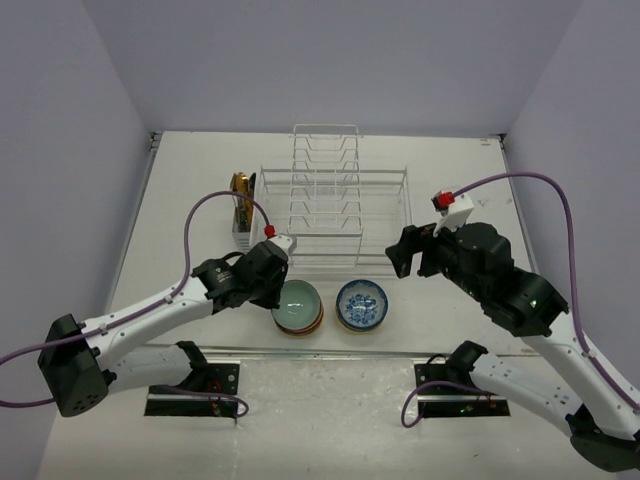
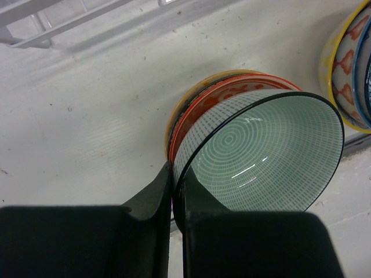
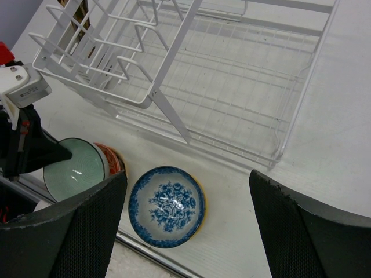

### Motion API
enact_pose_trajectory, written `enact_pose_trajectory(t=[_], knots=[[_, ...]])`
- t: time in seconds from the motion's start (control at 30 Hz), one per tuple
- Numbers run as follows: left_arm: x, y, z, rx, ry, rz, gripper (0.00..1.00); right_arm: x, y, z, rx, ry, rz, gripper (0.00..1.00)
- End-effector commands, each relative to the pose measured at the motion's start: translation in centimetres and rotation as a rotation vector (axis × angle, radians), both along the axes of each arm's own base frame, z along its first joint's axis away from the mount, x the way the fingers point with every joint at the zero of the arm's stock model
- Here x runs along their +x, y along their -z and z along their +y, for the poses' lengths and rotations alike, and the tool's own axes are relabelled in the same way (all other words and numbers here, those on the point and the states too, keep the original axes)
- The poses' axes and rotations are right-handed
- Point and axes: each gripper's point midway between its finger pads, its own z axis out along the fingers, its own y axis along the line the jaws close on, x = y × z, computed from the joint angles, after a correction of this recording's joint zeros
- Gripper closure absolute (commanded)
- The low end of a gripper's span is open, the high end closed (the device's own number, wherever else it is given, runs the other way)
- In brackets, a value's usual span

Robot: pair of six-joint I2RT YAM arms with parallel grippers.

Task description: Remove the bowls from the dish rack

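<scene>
The left pincer point(image 2: 175, 174) is closed tight on the rim of the green bowl point(image 2: 261, 150), one finger inside the bowl and one outside, at the lower left of that bowl in the left wrist view. The green bowl is nested in a red bowl point(image 2: 214, 98), and whether it is raised off it cannot be told. In the top view this stack stands at the lower centre, just in front of the dish rack point(image 3: 243, 98).

The right pincer point(image 3: 186, 176) stands wide open and holds nothing. It hangs above the table point(image 1: 200, 180) right of centre, near the rack's front right corner. Below it in its own view lies the blue-and-white bowl point(image 3: 167, 205), which sits in a yellow-rimmed bowl point(image 2: 346, 63). This second stack stands just beside the green one, a little apart from it.

All bowls in sight are on the table, outside the rack. A cutlery holder point(image 1: 243, 205) with gold pieces stands against the rack's left side.
</scene>
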Motion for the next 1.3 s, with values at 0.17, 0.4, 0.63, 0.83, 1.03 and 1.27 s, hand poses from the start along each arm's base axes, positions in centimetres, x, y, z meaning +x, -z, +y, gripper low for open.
enact_pose_trajectory(t=[0.17,0.4,0.63,0.83,1.03,1.27], knots=[[0.9,-0.5,-1.4,-0.073,-0.018,-0.043,0.82,-0.1,0.3,0.3,-0.005,-0.023,-0.004,0.13],[0.6,-1.0,-1.5,-0.103,-0.012,-0.046,0.61,-0.1,0.1,0.6,0.001,-0.036,-0.002,0.13],[0.3,-1.1,-1.1,-0.105,-0.016,-0.052,0.68,-0.2,0.0,0.7,0.002,-0.042,-0.001,0.12],[0.7,-2.8,0.8,-0.076,-0.07,-0.112,0.5,-0.1,-0.3,0.3,-0.004,-0.029,-0.006,0.12],[2.6,-6.3,3.8,-0.021,-0.224,-0.25,0.0,0.2,-1.6,-1.3,0.004,0.064,-0.036,0.09],[5.0,-11.6,10.0,-0.043,-0.592,-0.539,0.0,-0.5,-3.7,-8.0,0.008,0.352,-0.104,0.01]])
